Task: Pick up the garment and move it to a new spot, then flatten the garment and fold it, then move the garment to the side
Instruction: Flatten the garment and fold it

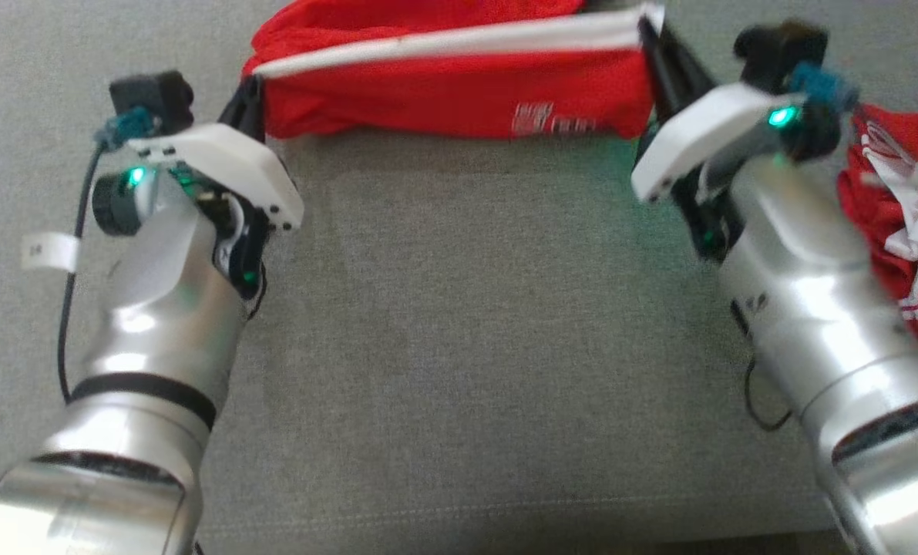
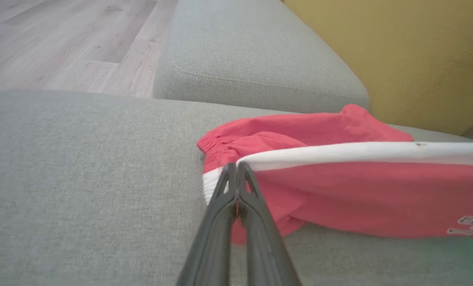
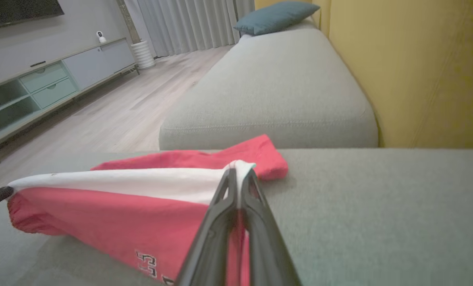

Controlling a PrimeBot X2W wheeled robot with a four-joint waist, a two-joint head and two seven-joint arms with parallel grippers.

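Observation:
The garment [image 1: 459, 85] is red with a white band and a small printed mark, stretched across the far part of the grey sofa seat [image 1: 459, 347]. My left gripper [image 1: 249, 96] is shut on its left end, pinching the white band [image 2: 339, 153] at the corner in the left wrist view, where that gripper [image 2: 236, 169] shows closed fingers. My right gripper [image 1: 654, 35] is shut on the right end; in the right wrist view this gripper [image 3: 238, 172] pinches the band's other corner. The garment [image 3: 113, 206] hangs taut between both, its lower edge touching the seat.
A second red and white cloth [image 1: 902, 231] lies bunched at the right edge beside my right forearm. Another grey cushion [image 3: 276, 87] and a yellow backrest [image 3: 419, 71] lie beyond. Wooden floor [image 3: 121, 107] and a low cabinet [image 3: 41, 87] are off the sofa.

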